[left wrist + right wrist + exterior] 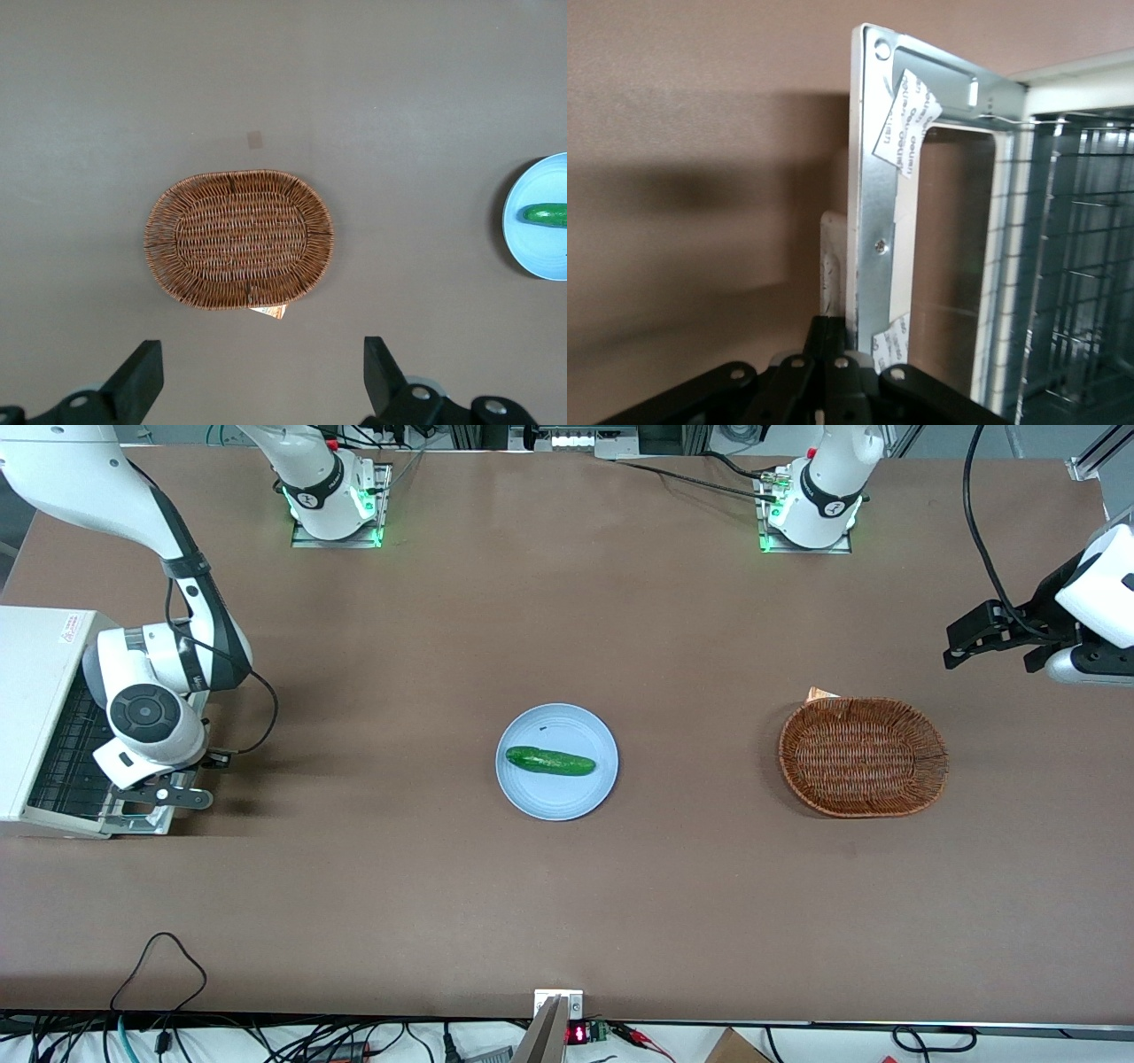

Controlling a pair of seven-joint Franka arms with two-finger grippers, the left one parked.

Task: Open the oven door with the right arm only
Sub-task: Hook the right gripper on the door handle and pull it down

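Oven door [873, 190] swung down flat before white toaster oven [35, 691] | end effector [164, 795] pinching its handle [833, 266] | cucumber [549, 761] on blue plate [556, 802] mid-worktop

So my gripper [833, 341] is right at the oven door [873, 177], fingers pinched around its handle [831, 257]. Door's swung down flat over the brown table [700, 106], taped labels [908, 124] on the frame, wire rack [1072, 266] showing inside.

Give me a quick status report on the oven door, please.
Gripper at the oven door's handle edge. Door swung down, wire rack exposed. Nothing in the way; plate with cucumber apart mid-table.
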